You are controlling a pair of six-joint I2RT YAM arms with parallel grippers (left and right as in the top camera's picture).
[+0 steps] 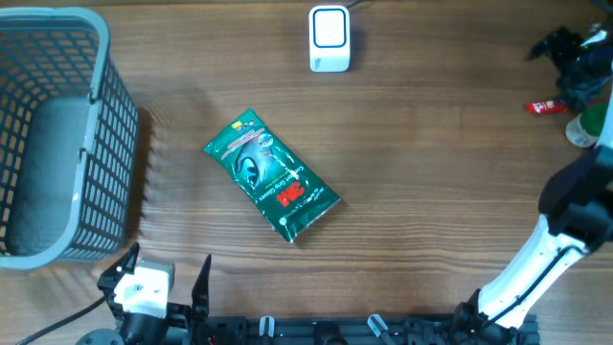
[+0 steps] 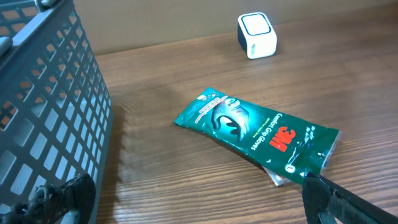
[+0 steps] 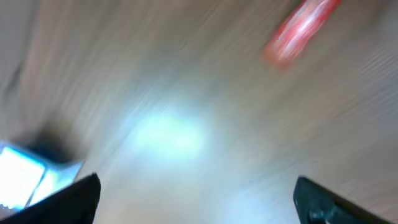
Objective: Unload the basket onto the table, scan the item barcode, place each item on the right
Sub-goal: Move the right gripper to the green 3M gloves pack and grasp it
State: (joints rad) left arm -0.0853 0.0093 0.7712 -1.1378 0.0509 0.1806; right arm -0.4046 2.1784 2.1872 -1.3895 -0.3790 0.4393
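- Progress, judged from how things lie: nothing of the scan shows as done. Picking up, turning and presenting the packet all seem left to do.
- Nearest, at the near left edge, the left gripper [image 1: 170,257] hovers high over the table, fingers spread wide with nothing between them.
- Mid-table, the green packet [image 1: 271,175] lies flat and aslant, printed face up, touched by neither arm. No barcode shows on that face, so it is probably underneath.
- At the far edge, well apart from the packet, the white scanner [image 1: 329,38] stands with its pale panel facing up.
- At the far right, the right gripper [image 3: 196,186] hangs near a red object [image 1: 548,106]. Its wrist view is smeared, yet the two fingers sit at opposite lower corners, wide apart and empty.
- The table [image 1: 431,172] is brown wood-grain with a soft glare. A grey mesh basket [image 1: 120,144] fills the left side.
- Of the room, only a plain tan backing [image 2: 161,22] shows behind the table; I cannot tell whether it is wall or board.
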